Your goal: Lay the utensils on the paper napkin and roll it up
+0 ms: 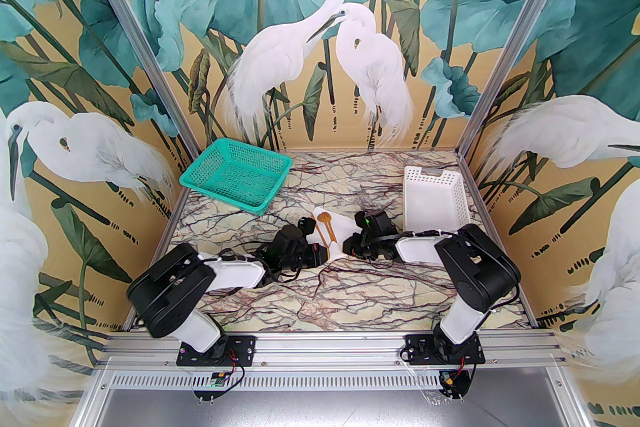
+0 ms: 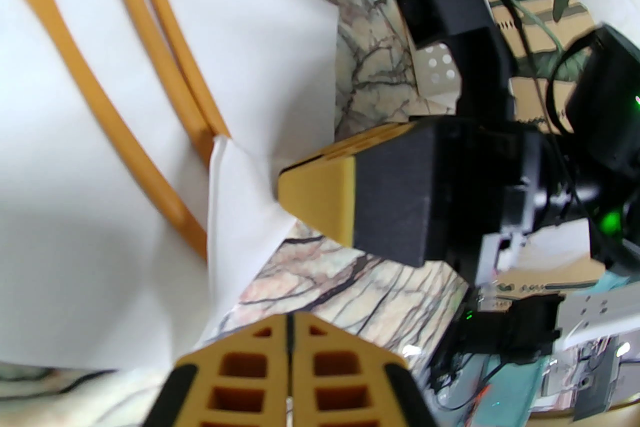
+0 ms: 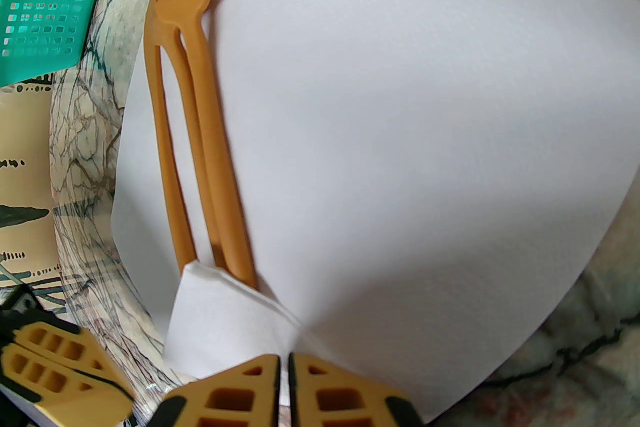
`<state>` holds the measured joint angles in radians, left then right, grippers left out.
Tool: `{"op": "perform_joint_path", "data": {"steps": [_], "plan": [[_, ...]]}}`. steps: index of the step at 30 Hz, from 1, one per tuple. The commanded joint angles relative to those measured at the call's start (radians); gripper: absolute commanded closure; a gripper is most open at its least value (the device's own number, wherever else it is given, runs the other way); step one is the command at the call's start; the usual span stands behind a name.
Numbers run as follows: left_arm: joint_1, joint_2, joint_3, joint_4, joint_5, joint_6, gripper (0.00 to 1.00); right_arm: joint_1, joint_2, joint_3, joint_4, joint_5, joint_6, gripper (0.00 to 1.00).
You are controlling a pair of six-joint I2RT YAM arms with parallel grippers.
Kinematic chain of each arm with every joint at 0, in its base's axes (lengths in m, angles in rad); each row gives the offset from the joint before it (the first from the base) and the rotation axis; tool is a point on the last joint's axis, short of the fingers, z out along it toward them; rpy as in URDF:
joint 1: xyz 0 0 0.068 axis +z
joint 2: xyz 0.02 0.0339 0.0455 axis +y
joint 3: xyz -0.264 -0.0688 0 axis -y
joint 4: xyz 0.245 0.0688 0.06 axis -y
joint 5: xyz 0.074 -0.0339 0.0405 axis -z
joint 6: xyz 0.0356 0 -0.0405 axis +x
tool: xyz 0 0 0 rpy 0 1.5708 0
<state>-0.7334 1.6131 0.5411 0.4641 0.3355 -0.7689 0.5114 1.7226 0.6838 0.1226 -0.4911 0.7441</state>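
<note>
The three orange-brown, wooden-looking utensils (image 3: 207,114) are lying close together on the white square paper napkin (image 3: 425,139), along its left edge in the right wrist view. The placing part of the task is therefore looking done. The rolling is barely beginning. One small folded corner (image 3: 220,310) of the napkin is lying over the handle ends at the lower left of that frame, while the rest of the sheet is lying flat and unrolled.

The right gripper (image 3: 283,387) is sitting at the bottom centre of its own view with its jaws closed, and it is seemingly pinching the napkin at the fold. The left gripper (image 2: 290,345) is sitting at the bottom of the left wrist view with its jaws pressed together on nothing I can make out, just below the napkin's near edge.

The left wrist view is giving the full set: a long knife, a round-bowled spoon and a fork fanning toward the upper left. It is also showing the right gripper's yellow finger from the side, its tip meeting the raised flap. The right wrist view is giving the fork's tines sharply, with a second slim piece beside it. The top external view is adding the layout. Both arms are meeting at the napkin in the middle of the marble-patterned table (image 1: 350,295), with a teal mesh basket (image 1: 235,177) at upper left and a white perforated basket (image 1: 435,202) at right.
</note>
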Motion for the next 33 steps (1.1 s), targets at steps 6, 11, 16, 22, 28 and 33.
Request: {"op": "perform_joint_path", "data": {"steps": [6, 11, 16, 22, 28, 33], "plan": [[-0.002, 0.082, 0.064, 0.018, 0.032, -0.054, 0.98, 0.005, 0.025, -0.012, -0.12, 0.074, -0.032, 0.86], [-0.001, 0.095, 0.085, -0.054, 0.016, -0.071, 0.99, 0.004, 0.022, -0.013, -0.121, 0.073, -0.031, 0.86], [-0.001, 0.09, 0.083, -0.108, 0.003, -0.072, 1.0, 0.004, 0.027, -0.008, -0.127, 0.078, -0.032, 0.86], [0.001, 0.114, 0.09, -0.153, -0.009, -0.068, 1.0, 0.004, 0.026, 0.001, -0.145, 0.084, -0.043, 0.85], [0.001, 0.127, 0.122, -0.262, -0.05, -0.064, 1.0, 0.005, 0.029, 0.005, -0.154, 0.09, -0.045, 0.85], [0.0, 0.099, 0.099, -0.335, -0.103, -0.058, 1.0, 0.005, 0.037, 0.011, -0.166, 0.098, -0.046, 0.86]]}}
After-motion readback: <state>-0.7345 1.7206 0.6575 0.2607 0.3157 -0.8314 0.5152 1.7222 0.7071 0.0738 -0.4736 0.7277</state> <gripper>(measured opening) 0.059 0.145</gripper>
